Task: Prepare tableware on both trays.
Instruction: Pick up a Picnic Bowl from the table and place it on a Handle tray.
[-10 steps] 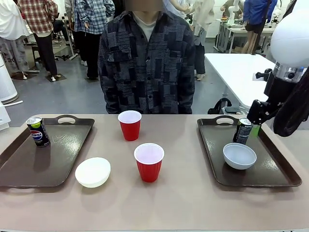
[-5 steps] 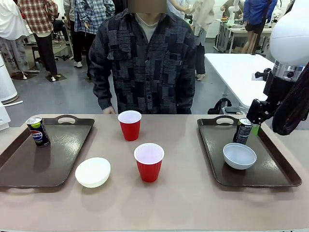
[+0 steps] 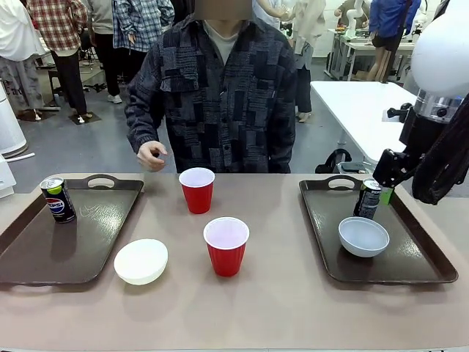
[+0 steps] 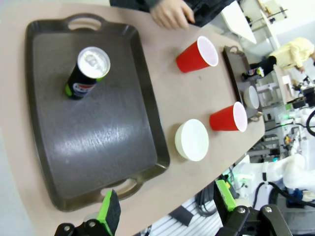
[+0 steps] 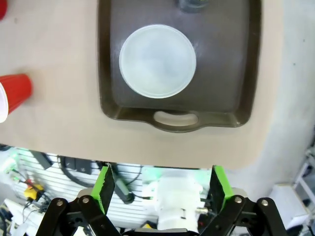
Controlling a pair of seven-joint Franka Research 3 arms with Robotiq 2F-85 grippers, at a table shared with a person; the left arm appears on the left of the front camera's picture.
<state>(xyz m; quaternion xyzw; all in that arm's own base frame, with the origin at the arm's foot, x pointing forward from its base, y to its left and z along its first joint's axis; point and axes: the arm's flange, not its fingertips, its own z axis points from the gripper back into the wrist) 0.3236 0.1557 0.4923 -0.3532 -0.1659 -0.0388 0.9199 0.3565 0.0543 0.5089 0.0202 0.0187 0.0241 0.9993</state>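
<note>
Person's hand rose; grey-blue bowl lies beyond right gripper's fingers.

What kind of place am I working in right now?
Probably an open lab or workshop hall rather than a dining room: several people stand about on a bare grey floor, a plain white work table stands behind, and cables hang below the tan tabletop.

Right arm raised; left jaws, right jaws spread wide, empty.
</note>
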